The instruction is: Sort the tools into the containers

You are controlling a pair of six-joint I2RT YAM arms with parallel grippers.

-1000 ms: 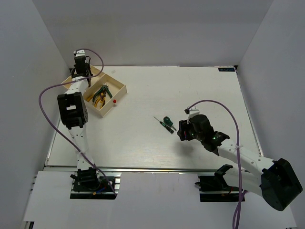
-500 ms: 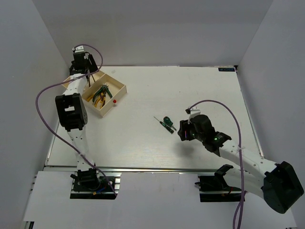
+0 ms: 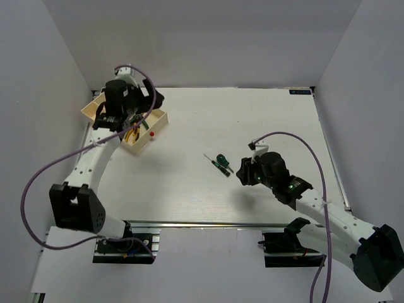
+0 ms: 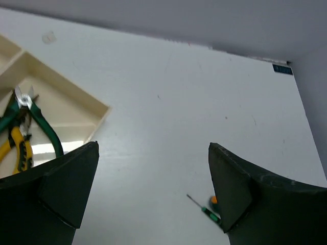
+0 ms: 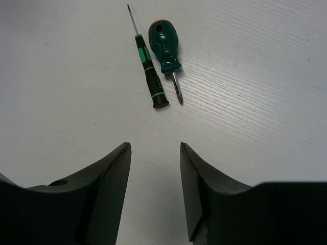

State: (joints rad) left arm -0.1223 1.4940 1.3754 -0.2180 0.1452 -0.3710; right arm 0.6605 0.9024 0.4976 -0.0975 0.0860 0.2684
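The cream tray [image 3: 159, 117] sits at the table's back left; its wall [image 4: 98, 109] shows in the left wrist view. In one compartment lie green-handled pliers [image 4: 40, 124] and yellow-handled pliers [image 4: 21, 149]. My left gripper [image 3: 140, 112] hovers over the tray, open wide and empty [image 4: 153, 145]. A thin green-and-black screwdriver [image 5: 148, 69] and a stubby green screwdriver [image 5: 165, 47] lie side by side mid-table [image 3: 221, 163]. My right gripper [image 3: 243, 174] hangs just right of and nearer than them, open with nothing between its fingers [image 5: 155, 146].
A tiny red knob [image 3: 153, 134] lies on the table just outside the tray's right wall. White walls close in the table on the left, back and right. The left arm's purple cable loops over the table's left side.
The left arm swung from the tray's far-left corner to over the tray and its jaws opened wide. The right gripper's jaws narrowed a little.
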